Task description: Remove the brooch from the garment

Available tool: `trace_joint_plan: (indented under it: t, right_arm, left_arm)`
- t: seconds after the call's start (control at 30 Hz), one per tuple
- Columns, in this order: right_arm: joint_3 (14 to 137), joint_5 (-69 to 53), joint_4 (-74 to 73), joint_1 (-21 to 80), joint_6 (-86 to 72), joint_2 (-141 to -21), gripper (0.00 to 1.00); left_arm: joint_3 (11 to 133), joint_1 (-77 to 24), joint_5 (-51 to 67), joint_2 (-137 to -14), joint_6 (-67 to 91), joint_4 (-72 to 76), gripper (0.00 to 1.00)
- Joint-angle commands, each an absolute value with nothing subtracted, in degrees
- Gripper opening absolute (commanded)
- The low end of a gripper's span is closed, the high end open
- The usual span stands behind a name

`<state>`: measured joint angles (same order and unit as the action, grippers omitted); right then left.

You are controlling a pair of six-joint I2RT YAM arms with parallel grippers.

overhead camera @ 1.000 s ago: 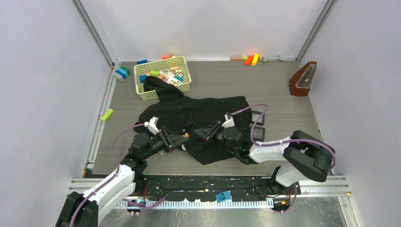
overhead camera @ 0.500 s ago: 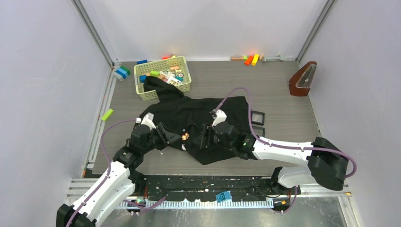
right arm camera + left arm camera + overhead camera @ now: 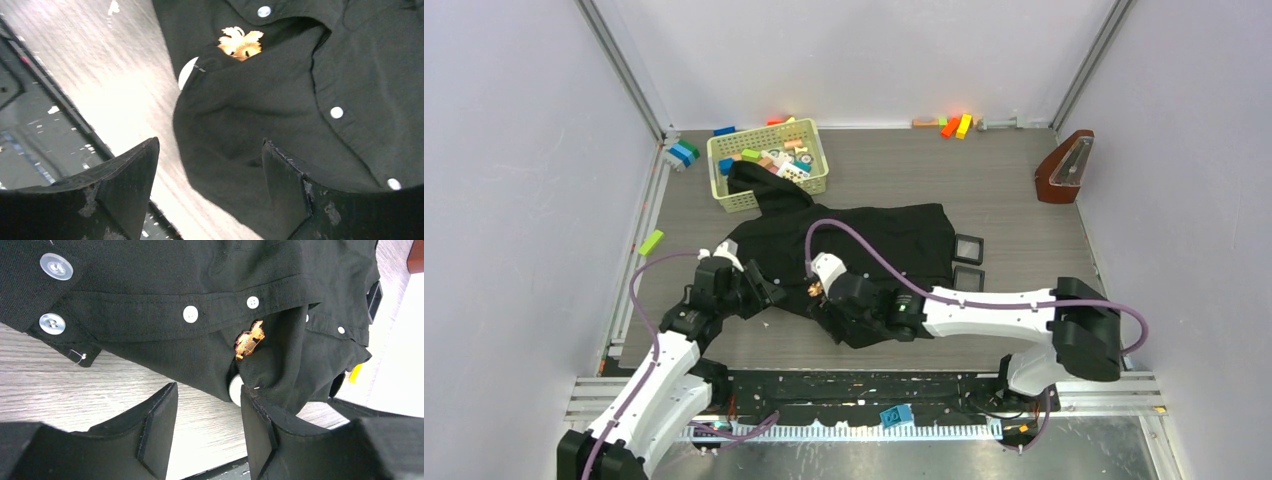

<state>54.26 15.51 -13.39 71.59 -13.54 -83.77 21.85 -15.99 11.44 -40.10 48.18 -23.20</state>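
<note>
The black garment (image 3: 874, 235) lies crumpled in the middle of the table, one sleeve draped into the basket. The small orange-red brooch (image 3: 813, 289) is pinned near its front left edge, beside a white-buttoned placket (image 3: 190, 314). In the left wrist view the brooch (image 3: 249, 338) sits above and beyond my left gripper (image 3: 207, 415), which is open over bare wood, its right finger (image 3: 257, 430) hovering above the cloth edge. My right gripper (image 3: 210, 170) is open above a fold of the garment (image 3: 300, 90), with the brooch (image 3: 240, 42) further ahead of it. In the top view both grippers flank the brooch: left (image 3: 764, 297), right (image 3: 822, 304).
A cream basket (image 3: 721, 185) of toy blocks stands at the back left. Loose blocks lie by the back wall (image 3: 954, 126) and at the left (image 3: 651, 242). Two black square frames (image 3: 969, 248) lie right of the garment, and a brown wedge-shaped object (image 3: 1064, 167) stands far right.
My right arm has moved toward the front of the garment and its jaws have opened wide. The left gripper has drawn back to the left. The brooch stays on the cloth.
</note>
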Motion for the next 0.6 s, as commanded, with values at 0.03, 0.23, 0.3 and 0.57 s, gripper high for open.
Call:
trace_joint_plan:
  t: [0.03,0.23,0.3,0.57]
  right_arm:
    - [59.9,19.3,-16.0,71.8,-4.3,-88.6,0.81]
    - [64.0,16.9,-16.7,72.0,-2.2,-94.0,0.82]
    - [64.9,16.8,-16.4,72.0,-1.7,-95.9,0.81]
    - [68.7,17.1,-15.2,72.0,-1.7,-103.8,0.7]
  left_arm:
    - [22.4,-14.2,15.5,-38.9,46.1,-23.2,0.52]
    - [21.1,-13.7,19.2,-38.5,45.9,-21.0,0.52]
    - [20.7,-13.5,20.3,-38.4,46.0,-20.4,0.52]
    - [20.4,-12.1,21.7,-37.7,45.4,-21.7,0.52]
